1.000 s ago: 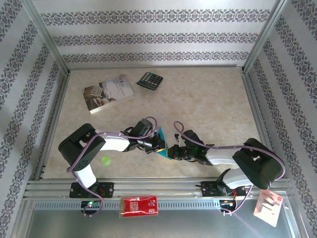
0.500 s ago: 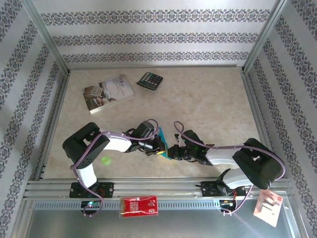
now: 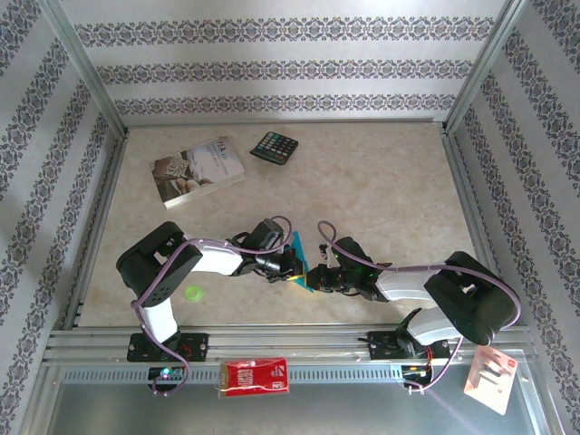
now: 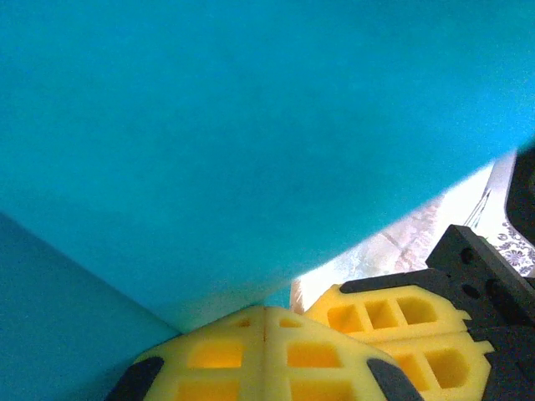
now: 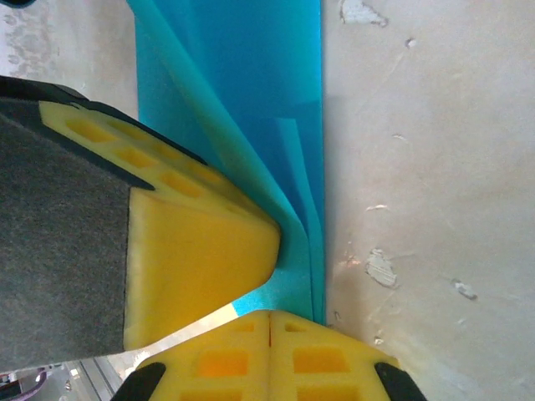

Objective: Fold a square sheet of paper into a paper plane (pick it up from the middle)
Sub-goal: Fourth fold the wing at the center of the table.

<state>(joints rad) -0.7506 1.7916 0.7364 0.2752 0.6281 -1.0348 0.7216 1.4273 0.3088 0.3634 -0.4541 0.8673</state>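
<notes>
The turquoise square sheet of paper point(image 3: 295, 249) is folded into layers and lies between my two grippers near the table's front middle. In the left wrist view a raised flap of the sheet of paper point(image 4: 251, 125) looms over my left gripper point(image 4: 265, 316), whose jaws are shut, tips touching its lower corner. The right gripper's yellow fingers point(image 4: 384, 322) sit just to the right. In the right wrist view my right gripper point(image 5: 269, 319) is shut, its tip against the creased sheet of paper point(image 5: 251, 83), and a left finger point(image 5: 201, 242) presses on the paper's side. From above, left gripper point(image 3: 290, 268) and right gripper point(image 3: 313, 276) almost meet.
A pale printed book point(image 3: 198, 170) and a black calculator point(image 3: 274, 147) lie at the back left. A small green spot point(image 3: 192, 293) is beside the left arm's base. A red packet point(image 3: 256, 376) rests on the front rail, and a white tag point(image 3: 489, 376) hangs at the right.
The left arm's elbow has drifted a little to the right and its wrist has settled lower against the paper. The right arm and the paper have barely moved.
</notes>
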